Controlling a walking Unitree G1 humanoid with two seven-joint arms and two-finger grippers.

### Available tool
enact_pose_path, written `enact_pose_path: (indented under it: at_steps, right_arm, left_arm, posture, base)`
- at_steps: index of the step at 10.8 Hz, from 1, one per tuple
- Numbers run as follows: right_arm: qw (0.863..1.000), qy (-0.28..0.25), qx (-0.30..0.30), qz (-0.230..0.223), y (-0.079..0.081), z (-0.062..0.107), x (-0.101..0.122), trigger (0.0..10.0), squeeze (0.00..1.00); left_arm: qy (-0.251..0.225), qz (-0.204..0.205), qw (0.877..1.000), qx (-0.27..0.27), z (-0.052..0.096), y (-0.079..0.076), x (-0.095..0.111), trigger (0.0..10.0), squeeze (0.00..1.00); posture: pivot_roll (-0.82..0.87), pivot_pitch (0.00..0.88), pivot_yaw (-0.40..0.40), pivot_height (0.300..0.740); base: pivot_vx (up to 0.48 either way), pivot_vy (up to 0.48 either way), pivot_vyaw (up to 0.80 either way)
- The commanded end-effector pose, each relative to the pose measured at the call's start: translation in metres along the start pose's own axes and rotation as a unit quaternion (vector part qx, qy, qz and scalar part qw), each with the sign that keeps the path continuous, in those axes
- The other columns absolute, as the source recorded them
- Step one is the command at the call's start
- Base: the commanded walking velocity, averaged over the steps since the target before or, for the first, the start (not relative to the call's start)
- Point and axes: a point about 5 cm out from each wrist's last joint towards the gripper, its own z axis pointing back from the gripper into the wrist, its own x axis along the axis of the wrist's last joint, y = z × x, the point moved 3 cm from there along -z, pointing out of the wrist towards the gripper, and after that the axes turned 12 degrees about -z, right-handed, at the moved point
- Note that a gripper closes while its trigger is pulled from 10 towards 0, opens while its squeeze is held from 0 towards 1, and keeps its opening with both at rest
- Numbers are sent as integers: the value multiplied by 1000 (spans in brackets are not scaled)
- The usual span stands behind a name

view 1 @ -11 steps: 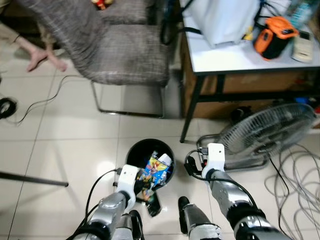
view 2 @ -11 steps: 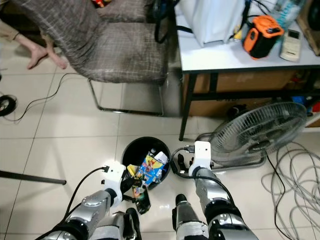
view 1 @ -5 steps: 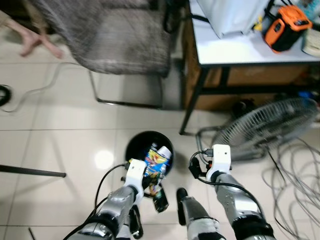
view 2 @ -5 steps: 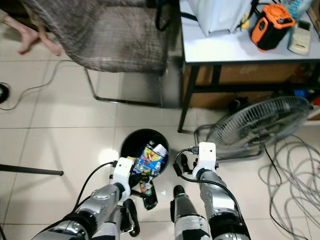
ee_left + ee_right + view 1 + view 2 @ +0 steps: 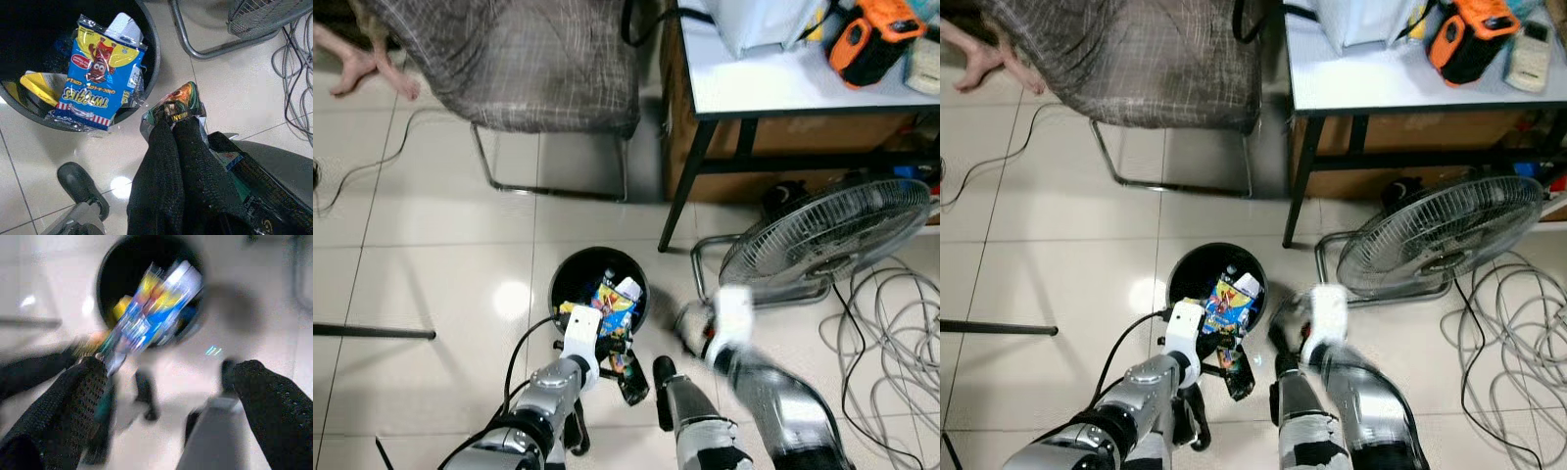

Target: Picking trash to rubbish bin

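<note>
While left gripper [image 5: 168, 128] pinches dark wrapper [image 5: 178, 100] beside bin [image 5: 560, 284], we judge carry step. Next: move over opening, release. Right gripper [image 5: 166, 396] spread wide, empty.

Blue packet [image 5: 100, 73] in bin [image 5: 152, 63]: "TWIGGIES", seen upside down, white letters on blue; a smaller line beneath it and a red oval logo are too small to read.
Held wrapper [image 5: 178, 105]: a few yellow letters at its edge, only partly legible.
</note>
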Motion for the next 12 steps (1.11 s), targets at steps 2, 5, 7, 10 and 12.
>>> enact_pose_path:
  at_steps: [2,5,7,10,12]
  right_arm:
    - [996,83,37,4,-7,23,-21,10000,0]
    - [991,126,41,-7,-22,51,-20,10000,0]
    - [986,152,67,-7,-13,59,-24,10000,0]
    - [985,158,66,-3,-15,61,-21,10000,0]
    - [985,159,65,-3,-15,61,-22,10000,0]
  left_arm:
    - [33,4,999,5,4,-1,-20,10000,0]
    - [37,3,999,5,4,-5,-24,10000,0]
    - [31,0,999,15,4,-4,-23,10000,0]
    - [34,-6,999,25,6,1,-25,10000,0]
    - [35,-9,999,29,6,4,-25,10000,0]
  posture:
    - [-292,411,1,740]
    - [-310,420,-6,740]
    - [-316,428,-13,740]
    - [-318,433,-18,740]
    - [-318,433,-18,740]
  base:
    - [0,0,0]
    - [0,0,0]
    - [0,0,0]
    - [0,0,0]
    - [0,0,0]
